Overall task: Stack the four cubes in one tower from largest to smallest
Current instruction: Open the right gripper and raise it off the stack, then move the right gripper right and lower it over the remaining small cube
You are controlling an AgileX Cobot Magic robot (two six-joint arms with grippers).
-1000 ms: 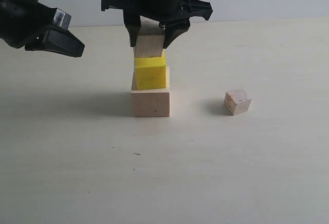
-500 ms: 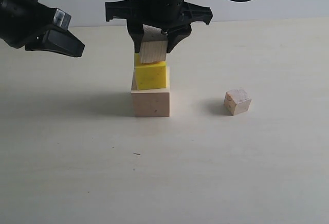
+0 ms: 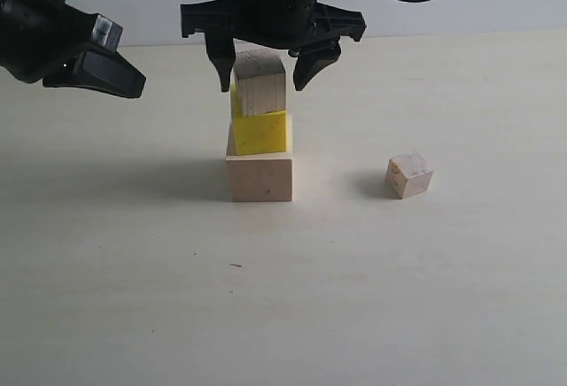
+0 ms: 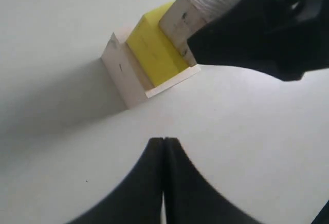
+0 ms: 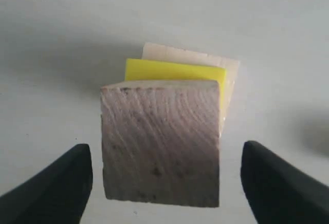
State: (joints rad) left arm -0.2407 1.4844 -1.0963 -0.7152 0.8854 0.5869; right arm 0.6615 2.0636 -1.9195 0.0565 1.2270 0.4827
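The large pale wood cube [image 3: 260, 178] stands on the table with the yellow cube [image 3: 260, 132] on top of it. The medium wood cube [image 3: 260, 84] rests on the yellow one, and shows from above as a grained face [image 5: 160, 141]. My right gripper [image 3: 268, 72] hangs open around the medium cube, its fingertips [image 5: 57, 183] clear of both sides. The smallest wood cube [image 3: 408, 174] lies alone on the table to the right. My left gripper [image 4: 163, 141] is shut and empty, held up at the left [image 3: 89, 58]; its view catches the stack [image 4: 154, 49].
The pale tabletop [image 3: 354, 297] spreads around the stack. The right arm's black body [image 4: 267, 29] fills one side of the left wrist view, close to the stack.
The right gripper lowered the medium cube onto the yellow cube, then opened; its fingers now stand apart from the cube. The left arm has not moved.
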